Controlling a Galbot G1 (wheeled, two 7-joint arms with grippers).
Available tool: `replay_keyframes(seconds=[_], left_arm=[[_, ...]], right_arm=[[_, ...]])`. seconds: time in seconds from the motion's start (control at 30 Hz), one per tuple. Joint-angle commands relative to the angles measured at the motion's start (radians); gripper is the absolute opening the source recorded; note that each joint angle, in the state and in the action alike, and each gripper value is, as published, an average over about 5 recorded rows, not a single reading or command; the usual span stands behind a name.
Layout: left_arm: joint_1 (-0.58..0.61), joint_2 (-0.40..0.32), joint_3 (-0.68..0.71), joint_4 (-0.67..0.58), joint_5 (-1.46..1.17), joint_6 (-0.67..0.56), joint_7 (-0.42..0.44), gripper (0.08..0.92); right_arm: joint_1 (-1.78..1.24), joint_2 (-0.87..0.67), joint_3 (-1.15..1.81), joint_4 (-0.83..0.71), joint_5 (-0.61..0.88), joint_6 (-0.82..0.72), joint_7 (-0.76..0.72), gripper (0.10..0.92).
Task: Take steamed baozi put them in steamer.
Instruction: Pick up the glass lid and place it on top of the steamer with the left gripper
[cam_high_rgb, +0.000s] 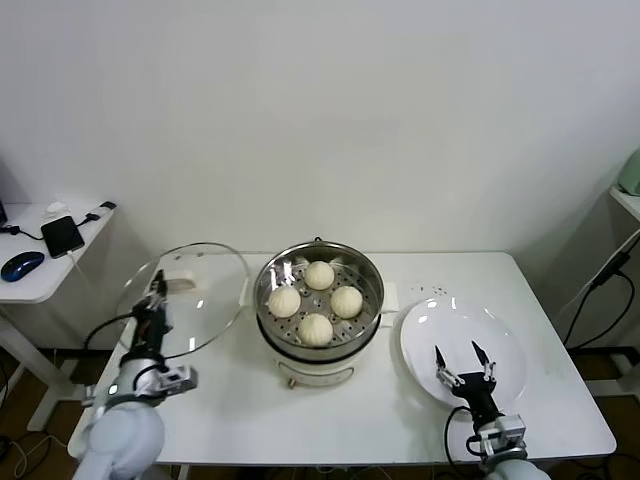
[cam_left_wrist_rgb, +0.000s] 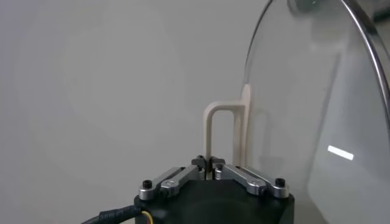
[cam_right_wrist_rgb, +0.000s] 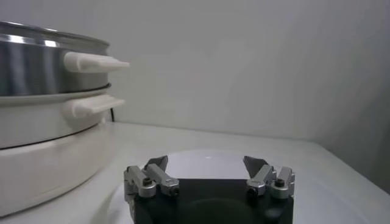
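Four cream-white baozi lie on the perforated tray inside the steel steamer (cam_high_rgb: 372, 285) at the table's middle: one at the back (cam_high_rgb: 320, 274), one left (cam_high_rgb: 284, 300), one right (cam_high_rgb: 346, 300), one front (cam_high_rgb: 316, 328). My left gripper (cam_high_rgb: 154, 305) is shut on the white handle (cam_left_wrist_rgb: 220, 131) of the glass lid (cam_high_rgb: 185, 300) and holds the lid tilted up left of the steamer. My right gripper (cam_high_rgb: 465, 362) is open and empty over the flat white plate (cam_high_rgb: 500, 345), right of the steamer; the steamer's wall (cam_right_wrist_rgb: 30, 67) shows beside it in the right wrist view.
A side table (cam_high_rgb: 40, 280) at the far left holds a phone (cam_high_rgb: 62, 235) and a blue mouse (cam_high_rgb: 22, 265). A cable (cam_high_rgb: 600, 290) hangs at the far right. A wall stands close behind the table.
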Motion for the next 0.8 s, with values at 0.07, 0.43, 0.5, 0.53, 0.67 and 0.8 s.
replay_keyframes(seconds=[0.07, 0.43, 0.5, 0.53, 0.67, 0.8], left_arm=[[-0.169, -0.134, 0.390, -0.116, 0.234, 0.260, 0.224, 0.137], [-0.240, -0.350, 0.538, 0.012, 0.422, 0.310, 0.234, 0.137], [-0.244, -0.377, 0.552, 0.035, 0.450, 0.308, 0.230, 0.137], [-0.245, -0.388, 0.558, 0.046, 0.464, 0.307, 0.229, 0.137], [-0.260, -0.427, 0.579, 0.098, 0.504, 0.305, 0.229, 0.137], [-0.285, -0.452, 0.590, 0.162, 0.524, 0.306, 0.227, 0.137]], right_arm=[[-0.002, 0.002, -0.007, -0.008, -0.012, 0.018, -0.001, 0.823], [0.006, -0.006, -0.021, -0.039, 0.010, 0.054, 0.001, 0.823], [0.006, -0.007, -0.022, -0.042, 0.014, 0.058, 0.003, 0.823], [0.006, -0.007, -0.023, -0.044, 0.016, 0.061, 0.003, 0.823], [0.008, -0.010, -0.027, -0.054, 0.024, 0.074, 0.009, 0.823], [0.007, -0.012, -0.030, -0.062, 0.031, 0.085, 0.015, 0.823]])
